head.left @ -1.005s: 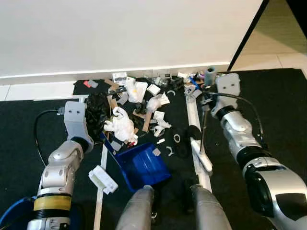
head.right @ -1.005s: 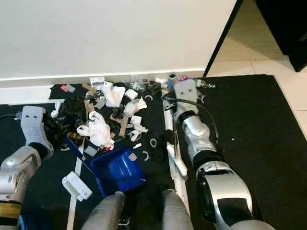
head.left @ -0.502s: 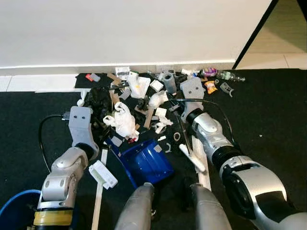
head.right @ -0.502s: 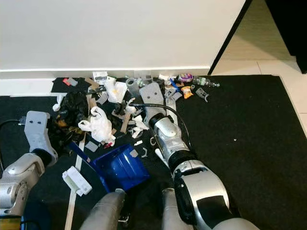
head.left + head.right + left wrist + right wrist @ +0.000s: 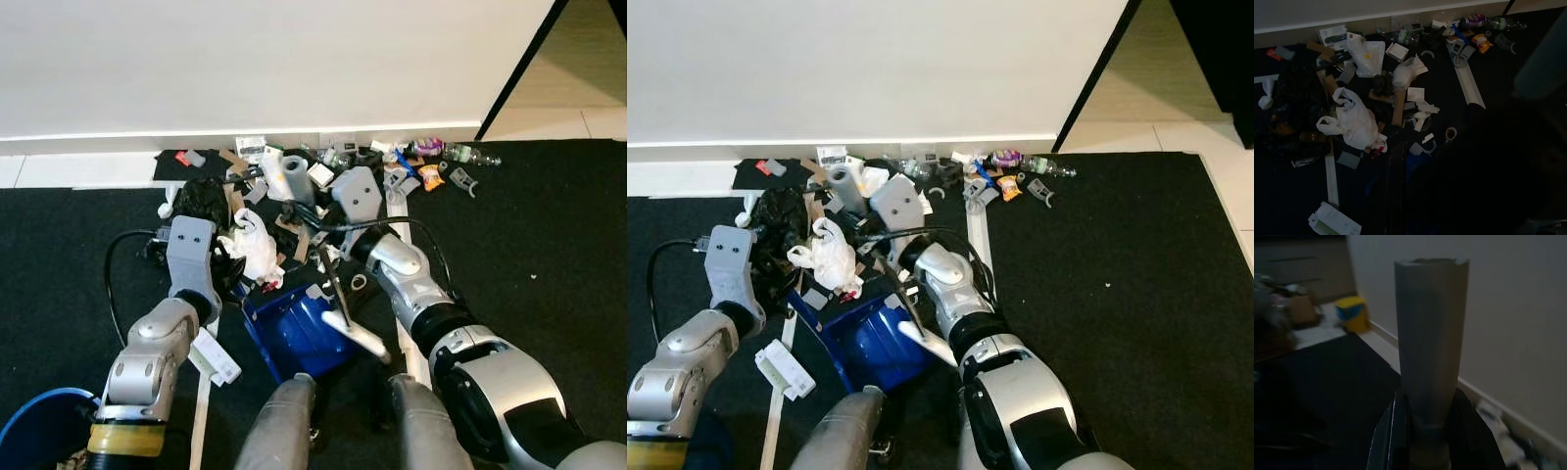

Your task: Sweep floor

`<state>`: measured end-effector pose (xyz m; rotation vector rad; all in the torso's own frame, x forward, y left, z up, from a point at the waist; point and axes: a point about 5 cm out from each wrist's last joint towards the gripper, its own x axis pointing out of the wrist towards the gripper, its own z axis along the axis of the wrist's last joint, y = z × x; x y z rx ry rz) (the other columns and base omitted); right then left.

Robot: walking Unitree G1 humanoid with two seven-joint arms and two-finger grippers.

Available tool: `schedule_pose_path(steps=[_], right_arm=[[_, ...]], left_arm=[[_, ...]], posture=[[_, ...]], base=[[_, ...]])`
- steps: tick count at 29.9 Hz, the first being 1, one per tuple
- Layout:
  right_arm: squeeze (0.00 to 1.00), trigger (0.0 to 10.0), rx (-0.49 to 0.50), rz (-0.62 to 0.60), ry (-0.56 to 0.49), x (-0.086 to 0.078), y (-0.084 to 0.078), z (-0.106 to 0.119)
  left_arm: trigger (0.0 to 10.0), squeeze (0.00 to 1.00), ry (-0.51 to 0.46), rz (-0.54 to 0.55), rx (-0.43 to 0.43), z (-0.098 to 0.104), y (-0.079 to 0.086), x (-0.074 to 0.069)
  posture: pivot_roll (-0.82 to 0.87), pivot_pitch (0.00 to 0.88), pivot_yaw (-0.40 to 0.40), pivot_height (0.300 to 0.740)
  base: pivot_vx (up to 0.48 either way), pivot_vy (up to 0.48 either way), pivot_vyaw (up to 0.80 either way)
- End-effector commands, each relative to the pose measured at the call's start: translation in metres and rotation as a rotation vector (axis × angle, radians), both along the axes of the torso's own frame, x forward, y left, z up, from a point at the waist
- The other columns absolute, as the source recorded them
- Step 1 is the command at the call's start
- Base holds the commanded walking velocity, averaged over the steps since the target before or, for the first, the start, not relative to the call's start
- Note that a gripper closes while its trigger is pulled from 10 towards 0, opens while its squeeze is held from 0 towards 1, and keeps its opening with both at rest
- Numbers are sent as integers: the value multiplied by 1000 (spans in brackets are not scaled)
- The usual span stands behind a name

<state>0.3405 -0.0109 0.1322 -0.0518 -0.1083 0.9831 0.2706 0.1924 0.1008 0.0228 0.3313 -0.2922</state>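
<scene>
Right hand [image 5: 1427,431] on grey tube [image 5: 1431,347], over the litter behind the blue dustpan [image 5: 294,328].

You've got the dustpan [image 5: 294,333] on the carpet [image 5: 549,235], litter pile [image 5: 294,196] behind it along the wall [image 5: 294,59], plastic bag [image 5: 253,245] at its left rear corner.
</scene>
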Motion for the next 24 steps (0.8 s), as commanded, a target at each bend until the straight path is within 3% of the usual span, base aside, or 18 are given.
schedule_pose_path(steps=[1,7,8,9,11,14,15,19,20,24], right_arm=[[0,10000,138,91,38,-29,32,-9],[0,10000,138,57,-76,-18,7,12],[0,10000,112,8,-130,-10,-8,20],[0,10000,112,8,-130,-10,-8,20],[0,10000,28,-124,-193,8,-40,27],[0,10000,-9,-180,-202,14,-52,27],[0,10000,-67,-241,-200,19,-62,23],[0,10000,-106,-287,-201,22,-68,20],[0,10000,-156,-344,-214,26,-77,20],[0,10000,-207,-447,-226,35,-96,26]], left_arm=[[10000,0,66,-104,-109,-16,-28,-5],[10000,0,58,-95,-106,-15,-26,-1],[10000,0,58,-94,-104,-14,-26,-1],[10000,0,58,-94,-104,-14,-26,-1],[10000,0,56,-91,-100,-14,-23,0],[10000,0,55,-89,-98,-13,-22,1],[10000,0,54,-88,-94,-13,-20,1],[10000,0,53,-87,-92,-12,-19,2],[10000,0,51,-85,-90,-11,-18,3],[10000,0,47,-79,-85,-10,-16,2]], posture=[[125,271,-4,740],[114,269,-7,740],[107,271,-7,740],[107,271,-7,740],[103,273,-2,740],[104,274,0,740],[112,274,4,740],[117,274,5,740],[124,275,6,740],[126,275,6,740]], base=[[0,0,0],[0,0,0],[0,0,0],[0,0,0],[0,0,0],[0,0,0],[0,0,0],[0,0,0],[0,0,0],[0,0,0]])
